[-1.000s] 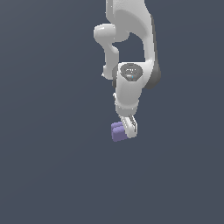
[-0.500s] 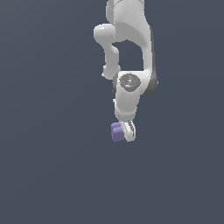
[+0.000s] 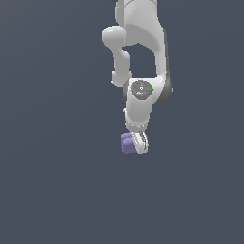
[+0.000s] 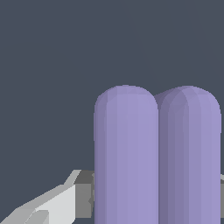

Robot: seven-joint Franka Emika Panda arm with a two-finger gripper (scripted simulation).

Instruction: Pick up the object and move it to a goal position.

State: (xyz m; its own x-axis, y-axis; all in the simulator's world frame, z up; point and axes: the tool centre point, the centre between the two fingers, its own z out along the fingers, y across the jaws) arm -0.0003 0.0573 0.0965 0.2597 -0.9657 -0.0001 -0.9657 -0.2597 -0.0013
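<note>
One lavender object (image 4: 156,157) — two rounded lobes, central groove.

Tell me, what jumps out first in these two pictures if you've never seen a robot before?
A big white arm reaches down from the top middle of the exterior view, against plain dark grey. At its lower tip the gripper sits against a small purple block. In the wrist view that block fills the frame as two rounded lobes with a groove between them.

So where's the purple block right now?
In the exterior view the purple block sits just below the picture's middle, at the arm's tip beside the gripper. It fills the wrist view close up.
</note>
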